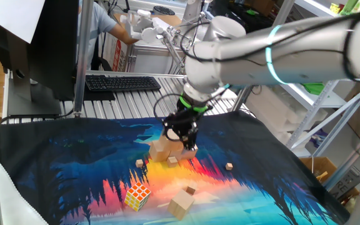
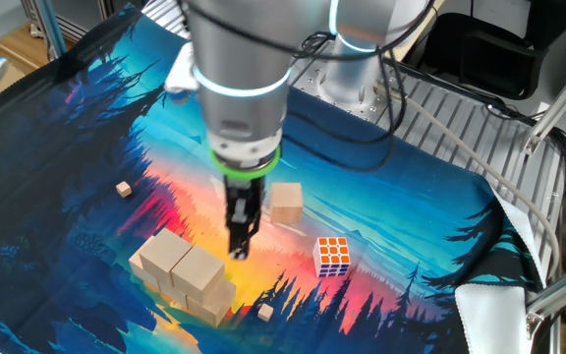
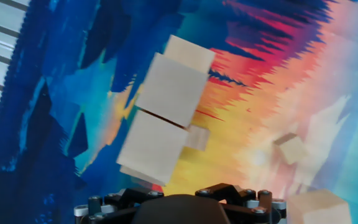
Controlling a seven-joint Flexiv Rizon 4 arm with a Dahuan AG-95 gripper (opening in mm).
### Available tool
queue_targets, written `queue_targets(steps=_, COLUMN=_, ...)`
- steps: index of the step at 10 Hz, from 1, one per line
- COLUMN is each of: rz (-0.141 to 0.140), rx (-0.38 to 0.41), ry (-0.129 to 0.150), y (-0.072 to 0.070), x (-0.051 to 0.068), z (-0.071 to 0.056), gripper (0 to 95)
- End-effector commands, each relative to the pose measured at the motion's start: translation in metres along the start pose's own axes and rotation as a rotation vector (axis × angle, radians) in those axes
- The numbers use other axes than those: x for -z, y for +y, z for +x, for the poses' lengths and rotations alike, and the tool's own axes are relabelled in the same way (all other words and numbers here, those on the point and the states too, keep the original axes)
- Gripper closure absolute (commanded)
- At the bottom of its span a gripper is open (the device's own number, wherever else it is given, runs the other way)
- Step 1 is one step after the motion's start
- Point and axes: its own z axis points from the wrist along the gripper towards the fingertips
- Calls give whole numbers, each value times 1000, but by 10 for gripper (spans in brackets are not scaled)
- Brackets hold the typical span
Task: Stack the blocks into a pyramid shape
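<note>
The stack of plain pale tan wooden blocks (image 2: 183, 270) stands mid-counter on a blue-and-orange printed cloth (image 2: 430, 206). Several loose tan blocks lie apart. They look light, rigid and smooth; grip opposite flat faces. The black two-finger gripper (image 2: 239, 244) hovers beside the stack, jaws wide open and empty.

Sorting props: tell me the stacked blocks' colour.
Plain pale tan wood, the blocks show best in the other fixed view.

A: Blocks, status?
B: Pale tan wooden cubes. Stacked group (image 2: 185, 275) at lower left of the other fixed view: two side by side on top, touching, on a lower row.
A: Any loose?
B: Several blocks lie loose, one at frame centre, apart from the stack.
</note>
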Motion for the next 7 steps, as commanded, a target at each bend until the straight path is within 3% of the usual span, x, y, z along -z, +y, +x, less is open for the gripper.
queue_targets(steps=1, rz=-11, rx=4, ry=-4, y=-13, x=-2, z=3, gripper=0)
queue_targets(steps=7, rz=-35, rx=6, ry=-5, y=-36, x=-9, z=5, gripper=0)
